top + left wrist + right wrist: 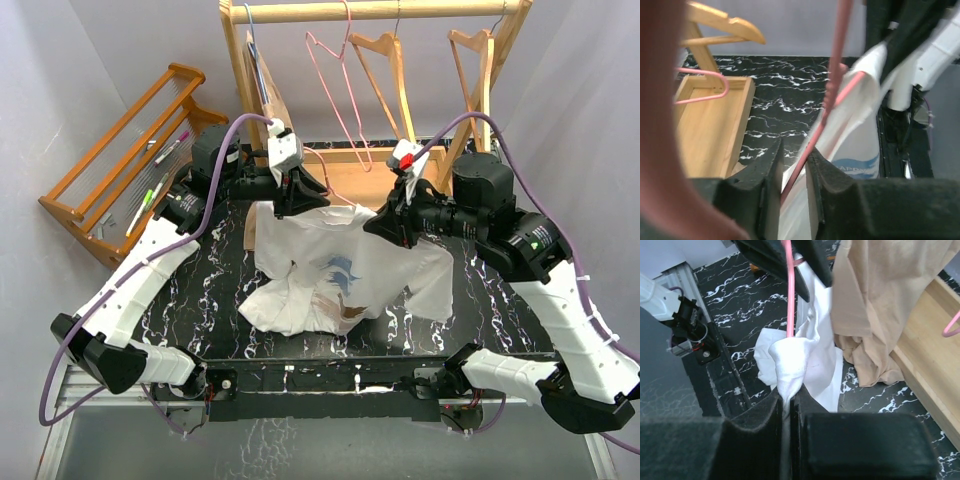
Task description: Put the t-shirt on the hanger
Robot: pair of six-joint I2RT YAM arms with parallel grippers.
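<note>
- T-shirt [330, 265], white with the blue print up: lower half heaped mid-table on the black marbled table [200, 300], top edge raised between both grippers.
- Right gripper [790, 400]: jaws pinched tight on a wad of the white cloth.
- Left gripper [794, 150]: fingers slightly apart, with the pink hanger [790, 295] wire and cloth between them; cannot tell if clamped.
- Hanger wire runs into the cloth wad.
- Far: wooden rack [380, 12] holding wooden hangers [385, 60] and a spare pink hanger [335, 80]; tan garment [880, 305] just behind the t-shirt.
</note>
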